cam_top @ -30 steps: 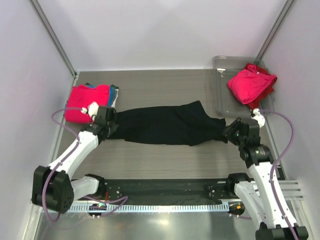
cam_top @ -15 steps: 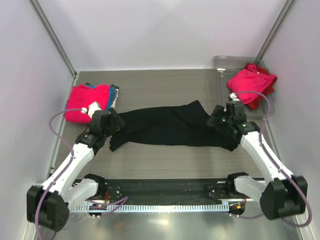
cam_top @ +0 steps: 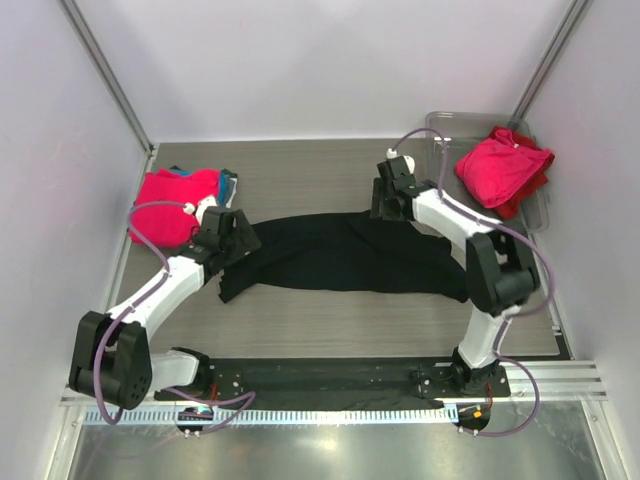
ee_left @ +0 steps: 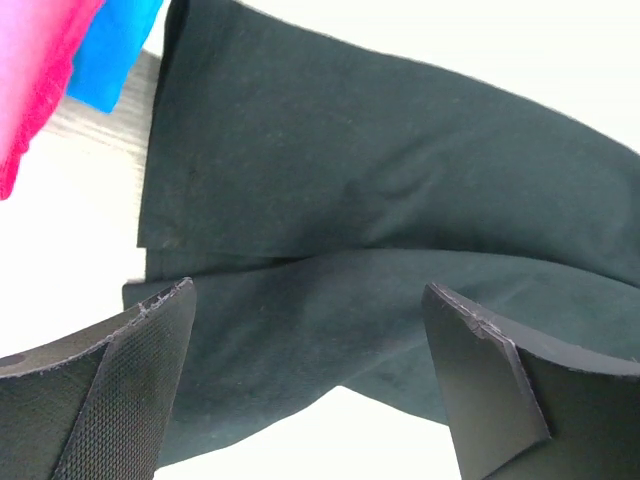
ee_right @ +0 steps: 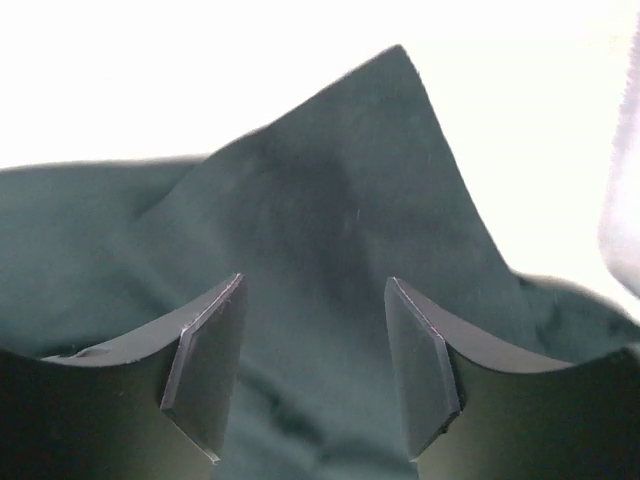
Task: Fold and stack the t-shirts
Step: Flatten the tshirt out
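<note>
The black t-shirt [cam_top: 340,255] lies across the middle of the overhead frame as a long, rumpled band. Its long axis runs left to right, dipping a little toward the right. A pointed flap sticks up toward the top of the frame near its right third. I can't make out a neckline or sleeves, so I can't say which end is the collar. The right arm [cam_top: 445,218] crosses over the shirt's right end, and the left gripper [cam_top: 235,236] covers part of the left end.

On the left wrist camera that gripper's jaws stand wide apart with nothing between them and black cloth below. I can't tell whether the tips touch it. The right gripper [ee_right: 315,290] is also spread and empty, over the pointed flap. Both wrist views are blown out white beyond the cloth.

At middle left of the overhead frame, just beside the shirt's left end, a pink t-shirt [cam_top: 170,205] sits on a teal-blue t-shirt [cam_top: 230,185], of which only an edge shows. At upper right, a clear tray [cam_top: 437,125] holds a second pink t-shirt [cam_top: 498,165] over a red t-shirt [cam_top: 533,190], mostly hidden. Everything rests on a grey wood-grain table [cam_top: 300,165].
</note>
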### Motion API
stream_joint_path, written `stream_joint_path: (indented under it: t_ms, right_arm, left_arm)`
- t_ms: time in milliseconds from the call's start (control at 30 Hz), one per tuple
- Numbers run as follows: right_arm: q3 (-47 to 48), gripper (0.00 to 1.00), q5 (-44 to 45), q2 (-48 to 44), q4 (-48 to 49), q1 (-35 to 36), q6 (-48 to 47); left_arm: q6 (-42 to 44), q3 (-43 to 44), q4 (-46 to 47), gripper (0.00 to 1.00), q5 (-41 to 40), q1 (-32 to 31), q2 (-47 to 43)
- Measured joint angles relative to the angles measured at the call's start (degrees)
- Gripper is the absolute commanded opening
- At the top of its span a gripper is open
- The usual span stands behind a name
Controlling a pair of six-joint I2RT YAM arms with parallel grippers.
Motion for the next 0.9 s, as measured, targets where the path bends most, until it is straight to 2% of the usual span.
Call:
stream_joint_path:
  t_ms: [200, 233, 300, 333, 400, 533, 633, 700, 900]
  right_arm:
    - [8.28, 0.64, 1.88, 12.57, -1.33, 0.00, -1.46]
    - [8.87, 0.60, 1.90, 13.55, -1.40, 0.00, -1.60]
    - [9.88, 0.47, 1.84, 15.26, -1.53, 0.00, -1.99]
    - [10.16, 0.25, 1.55, 15.85, -1.57, 0.00, -2.05]
    - [10.21, 0.01, 0.96, 16.28, -1.84, 0.00, -2.58]
    - [9.97, 0.01, 0.59, 15.78, -2.32, 0.00, -2.03]
    - [7.65, 0.01, 0.35, 12.02, -2.25, 0.00, -1.84]
    - [4.83, 0.01, 0.26, 6.82, -2.01, 0.00, -1.60]
    - [-9.46, 0.01, -1.64, -18.03, 1.22, 0.07, 0.15]
  left_arm:
    - [0.59, 0.00, 1.27, 0.95, -0.02, 0.00, -1.62]
    - [0.68, 0.00, 1.31, 0.95, -0.07, 0.00, -1.70]
    - [1.05, 0.00, 1.31, 0.95, -0.13, 0.00, -1.79]
    - [1.22, -0.02, 1.31, 0.95, -0.15, 0.00, -1.81]
    - [1.44, 0.00, 1.29, 0.95, -0.13, 0.00, -1.84]
    - [1.53, -0.15, 1.25, 0.94, 0.04, 0.00, -2.80]
    - [1.46, -0.90, 1.22, 0.95, 0.22, 0.00, -4.66]
    - [1.38, -1.64, 1.49, 0.95, 0.50, 0.00, -5.86]
    - [1.20, -4.74, 1.81, 0.95, 1.64, 0.00, -6.99]
